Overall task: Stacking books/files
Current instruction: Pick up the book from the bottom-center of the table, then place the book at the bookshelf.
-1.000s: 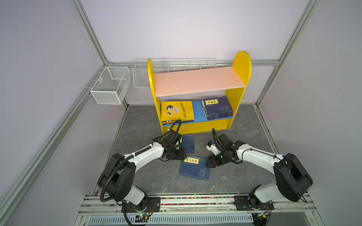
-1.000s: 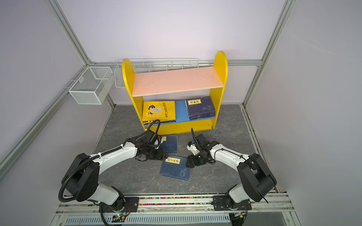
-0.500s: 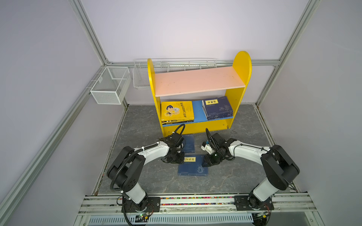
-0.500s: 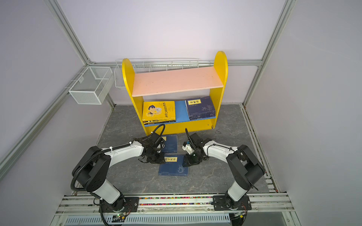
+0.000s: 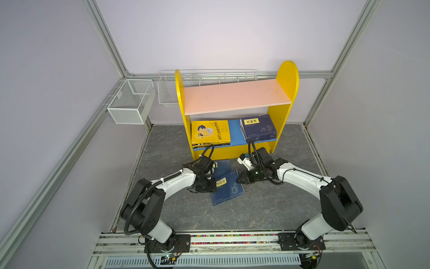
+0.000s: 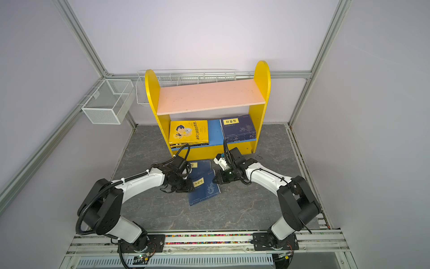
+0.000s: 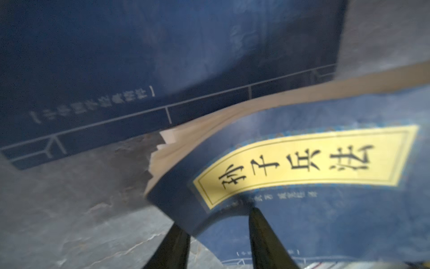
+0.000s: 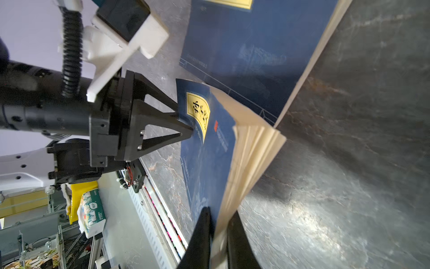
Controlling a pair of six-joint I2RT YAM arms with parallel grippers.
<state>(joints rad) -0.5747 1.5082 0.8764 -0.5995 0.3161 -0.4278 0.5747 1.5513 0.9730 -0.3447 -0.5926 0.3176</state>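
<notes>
Nearest the arms, a thin navy book (image 5: 230, 191) with a pale-yellow label (image 7: 302, 160) in black characters is bowed between both grippers over the grey table (image 5: 267, 209). Its pages fan out at the raised label corner. Its long axis runs slantwise from the left gripper (image 8: 185, 122) at the label end to the right gripper (image 8: 220, 210), whose jaws pinch tight on the page edge. The left fingers (image 7: 263, 233) sit apart, one under and one over the cover; whether they clamp it I cannot tell. Just behind, a second navy book (image 5: 223, 166) lies flat, partly covered by the first and the left arm. Farther back, the yellow bookcase (image 5: 287, 76) holds a yellow book (image 5: 210, 131) topping a pile and a navy stack (image 5: 258, 127) on its blue lower shelf (image 5: 235, 132). Their long sides run along the shelf front, and the lower covers are hidden.
</notes>
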